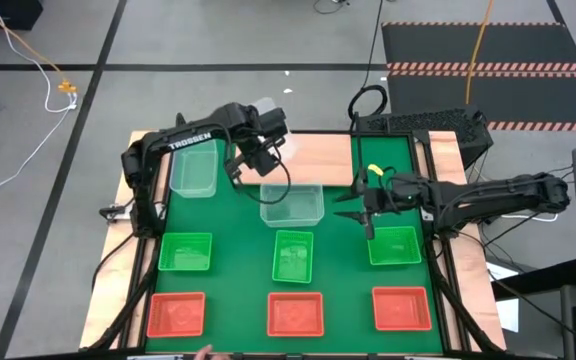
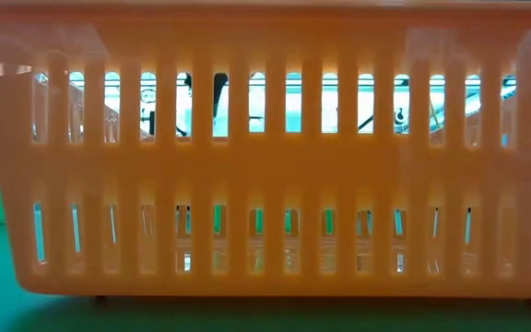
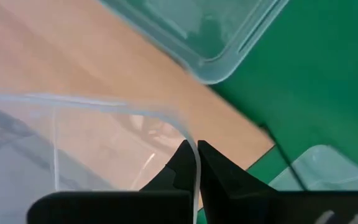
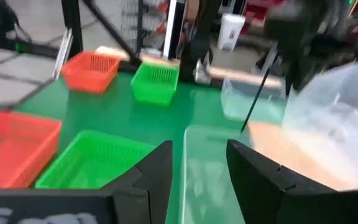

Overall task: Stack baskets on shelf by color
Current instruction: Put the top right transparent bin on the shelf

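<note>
Overhead look at a green table mat (image 1: 343, 260) with small rimmed plastic baskets in rows: three red-orange baskets (image 1: 296, 313) nearest the front edge, three green baskets (image 1: 293, 255) behind them, two clear baskets on the mat beyond those. At the far edge, the shelf (image 1: 318, 150), a light wooden board, with nothing resting flat on it yet. Left gripper (image 3: 191, 152) above the shelf's near part, fingers pinched together on the thin rim of a third clear basket (image 3: 73, 155), carried tilted over the wood. Right gripper (image 4: 199, 149) high over the mat, pointing nearly sideways, fingers apart, to the right of the middle clear basket (image 1: 291, 205) without gripping. From table height, only the slotted wall of one red-orange basket (image 2: 265, 184), filling the frame. Judged by appearance: light, thin-walled, slightly flexible, smooth and likely a bit slippery; not fragile, but apt to swing or tilt when lifted from one edge. Best hold: on the rim at the middle of a side, one finger inside the wall and one outside, squeezed firmly. For nesting, lowered level and squarely over a basket of the same colour.
</note>
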Robot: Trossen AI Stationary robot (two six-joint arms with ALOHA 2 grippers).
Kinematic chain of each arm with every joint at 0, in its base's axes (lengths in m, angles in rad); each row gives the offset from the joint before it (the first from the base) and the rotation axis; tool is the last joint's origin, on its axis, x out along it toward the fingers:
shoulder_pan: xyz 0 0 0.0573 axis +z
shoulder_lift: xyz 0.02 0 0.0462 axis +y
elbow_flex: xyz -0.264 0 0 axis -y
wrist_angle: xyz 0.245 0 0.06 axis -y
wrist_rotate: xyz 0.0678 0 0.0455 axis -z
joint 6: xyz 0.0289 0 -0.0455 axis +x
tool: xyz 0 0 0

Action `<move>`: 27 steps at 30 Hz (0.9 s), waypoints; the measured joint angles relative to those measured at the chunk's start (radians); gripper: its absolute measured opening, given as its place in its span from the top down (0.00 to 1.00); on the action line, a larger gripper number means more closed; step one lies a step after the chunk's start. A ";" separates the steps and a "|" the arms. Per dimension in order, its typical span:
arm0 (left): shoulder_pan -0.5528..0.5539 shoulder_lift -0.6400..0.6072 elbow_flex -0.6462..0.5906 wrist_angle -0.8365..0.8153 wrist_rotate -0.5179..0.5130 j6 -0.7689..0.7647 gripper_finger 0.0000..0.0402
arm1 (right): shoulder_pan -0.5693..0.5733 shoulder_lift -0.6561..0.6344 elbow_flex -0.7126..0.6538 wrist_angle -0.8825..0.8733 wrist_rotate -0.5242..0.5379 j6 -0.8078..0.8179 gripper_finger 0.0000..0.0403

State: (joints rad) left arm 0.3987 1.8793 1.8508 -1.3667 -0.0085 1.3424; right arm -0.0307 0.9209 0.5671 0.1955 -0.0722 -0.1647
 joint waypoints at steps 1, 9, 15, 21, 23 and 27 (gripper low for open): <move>0.004 0.000 -0.016 -0.001 0.006 0.002 0.98 | 0.000 0.002 -0.011 0.008 0.001 0.004 0.64; 0.029 0.000 -0.154 0.008 -0.049 0.060 0.98 | 0.000 0.002 -0.037 0.035 0.001 0.034 0.64; 0.029 0.000 -0.176 0.006 -0.055 0.065 0.96 | 0.000 0.002 -0.037 0.102 0.001 0.035 0.64; 0.030 0.000 -0.176 0.010 -0.055 -0.090 0.96 | 0.000 0.002 -0.036 0.123 0.001 0.072 0.64; 0.033 0.000 -0.176 0.022 -0.056 -0.188 0.93 | 0.000 0.002 -0.036 0.123 0.001 0.074 0.64; 0.036 0.000 -0.176 0.034 -0.059 -0.318 0.83 | 0.000 0.002 -0.036 0.137 0.001 0.075 0.64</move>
State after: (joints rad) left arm 0.4347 1.8797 1.6745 -1.3323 -0.0672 1.0244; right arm -0.0307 0.9226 0.5312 0.3326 -0.0708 -0.0898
